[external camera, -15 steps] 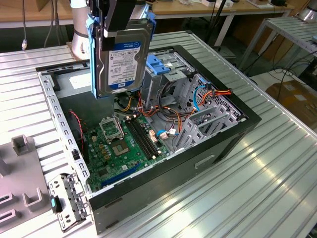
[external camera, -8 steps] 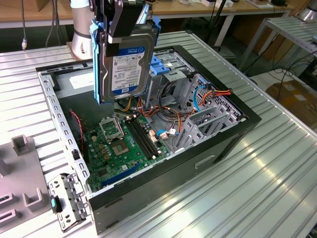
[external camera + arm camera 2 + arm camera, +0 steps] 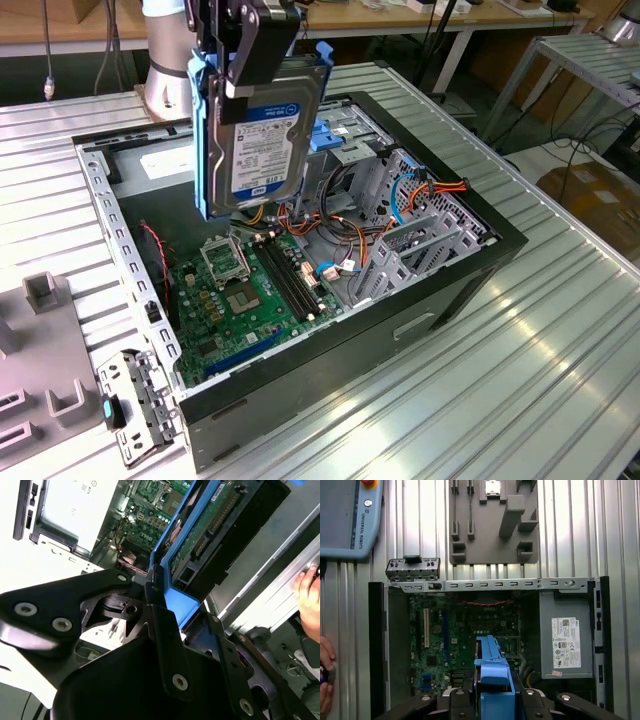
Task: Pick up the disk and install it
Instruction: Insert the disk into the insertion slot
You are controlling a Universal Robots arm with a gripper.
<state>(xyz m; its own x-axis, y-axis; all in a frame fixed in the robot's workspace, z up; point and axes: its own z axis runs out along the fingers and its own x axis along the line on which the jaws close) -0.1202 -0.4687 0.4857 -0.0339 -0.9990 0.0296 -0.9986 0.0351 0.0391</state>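
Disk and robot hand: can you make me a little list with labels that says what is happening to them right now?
hand: shut on the disk, gripping its upper end
disk: hanging upright, label side showing in the exterior view, blue rails along its edges
where: in the air over the open computer case, above the green board
installed: not yet, it touches nothing in the case
underneath: a ribbed metal table

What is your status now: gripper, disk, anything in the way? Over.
Gripper shut on the disk. Disk upright, in the air above the open computer case, not installed. A person's hand beside the case, apart from the disk.
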